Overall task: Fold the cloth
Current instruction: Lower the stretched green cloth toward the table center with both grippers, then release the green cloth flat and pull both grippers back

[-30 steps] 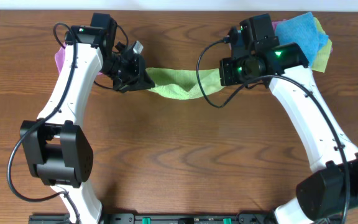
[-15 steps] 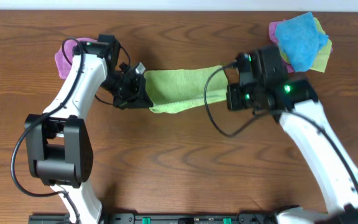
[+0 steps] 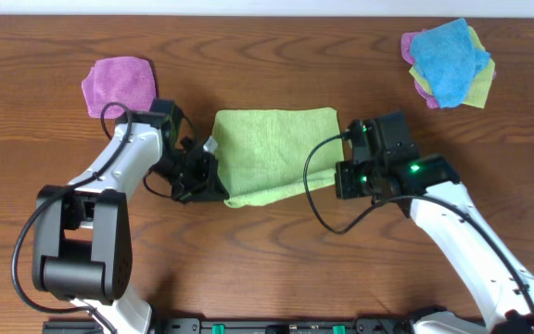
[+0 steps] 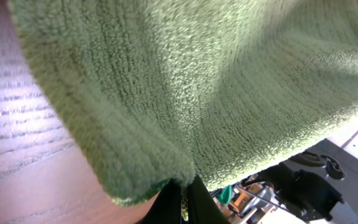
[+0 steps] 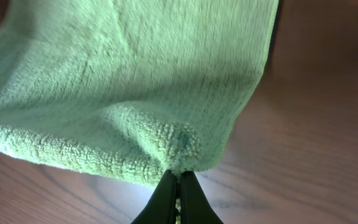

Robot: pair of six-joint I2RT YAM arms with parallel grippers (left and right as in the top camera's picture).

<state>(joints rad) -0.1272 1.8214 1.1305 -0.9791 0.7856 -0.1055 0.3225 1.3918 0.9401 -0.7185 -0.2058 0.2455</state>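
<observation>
To fold well, I should carry both pinched corners level, so the edges meet square. My left gripper (image 3: 209, 178) and right gripper (image 3: 343, 174) each clamp tight on a near corner of the cloth (image 3: 272, 144). It lies spread to the right of the purple cloth (image 3: 119, 85) and nearer me. Both arms reach in low, elbows bent.

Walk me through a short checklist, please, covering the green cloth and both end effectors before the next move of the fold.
1. Left end effector shut on a corner of the green cloth: ok.
2. Right end effector shut on the other near corner: ok.
3. Green cloth spread wide between the two grips, no twist: ok.
4. Each grip pinches a single layer only: cannot tell.
5. Purple cloth lies apart from the green cloth: ok.
6. Pile of cloths at the far right lies apart too: ok.
</observation>
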